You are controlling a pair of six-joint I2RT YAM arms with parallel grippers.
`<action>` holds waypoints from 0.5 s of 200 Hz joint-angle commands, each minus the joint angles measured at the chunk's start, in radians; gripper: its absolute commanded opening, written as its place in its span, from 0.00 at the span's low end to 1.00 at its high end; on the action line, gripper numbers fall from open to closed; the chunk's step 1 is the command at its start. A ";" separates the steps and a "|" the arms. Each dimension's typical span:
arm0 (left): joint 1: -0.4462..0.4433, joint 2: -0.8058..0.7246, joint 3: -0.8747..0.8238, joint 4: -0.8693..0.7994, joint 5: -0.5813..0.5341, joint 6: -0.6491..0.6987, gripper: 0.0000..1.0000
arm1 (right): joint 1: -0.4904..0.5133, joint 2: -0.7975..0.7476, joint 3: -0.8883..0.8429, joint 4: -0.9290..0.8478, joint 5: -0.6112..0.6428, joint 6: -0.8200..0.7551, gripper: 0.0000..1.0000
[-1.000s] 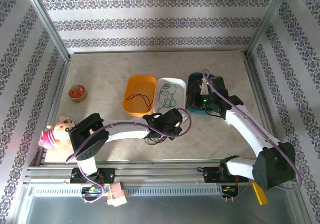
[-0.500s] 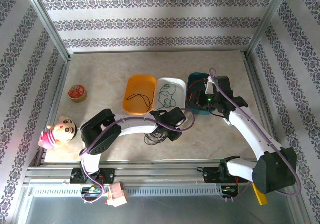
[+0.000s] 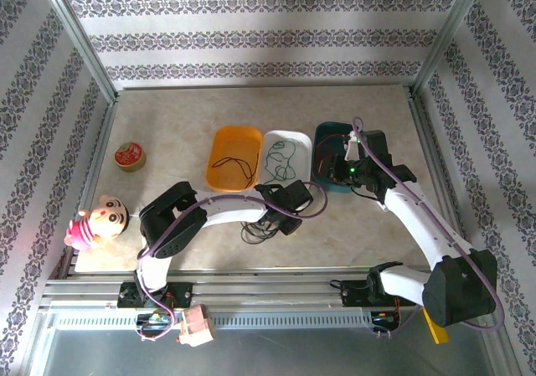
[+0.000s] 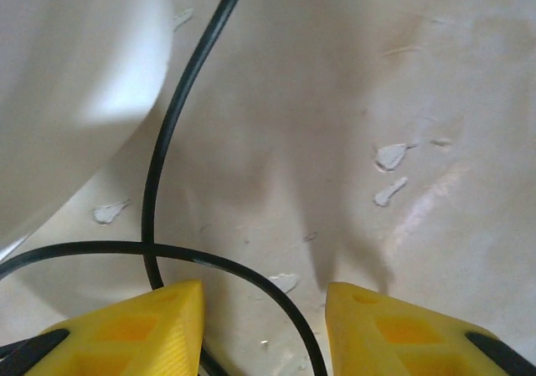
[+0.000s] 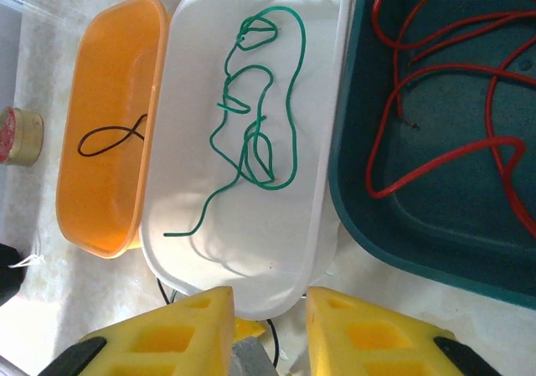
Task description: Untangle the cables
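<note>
Black cables (image 3: 255,230) lie in a loose heap on the table in front of the trays. My left gripper (image 3: 281,217) is low over them. In the left wrist view one black cable (image 4: 152,183) curves between the open fingers of the left gripper (image 4: 264,330) and rests on the table, not pinched. My right gripper (image 3: 339,163) hovers over the trays; the right gripper (image 5: 270,330) is open with nothing in it. A green cable (image 5: 260,125) lies in the white tray (image 5: 197,192), a red cable (image 5: 435,74) in the teal tray (image 5: 419,229), a short black cable (image 5: 109,138) in the orange tray (image 5: 109,66).
The three trays stand side by side mid-table: orange tray (image 3: 234,140), white tray (image 3: 298,138), teal tray (image 3: 328,130). A red tape roll (image 3: 130,156) sits at the left, and a pink doll (image 3: 96,221) near the front left corner. Metal frame rails border the table.
My left gripper has opened and let go of the black cable, staying low over the heap. My right gripper shifted slightly to the right above the teal tray.
</note>
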 commanded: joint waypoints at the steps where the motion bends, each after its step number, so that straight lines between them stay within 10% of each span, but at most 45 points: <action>1: 0.011 -0.001 0.005 -0.062 -0.039 0.016 0.36 | -0.006 -0.005 -0.012 0.012 -0.028 0.018 0.29; 56: 0.011 -0.023 0.023 -0.063 -0.006 0.023 0.00 | -0.008 -0.010 -0.001 0.004 -0.018 0.015 0.28; 100: 0.011 -0.188 0.062 -0.072 -0.082 -0.019 0.00 | -0.012 -0.007 0.011 0.001 -0.012 0.019 0.28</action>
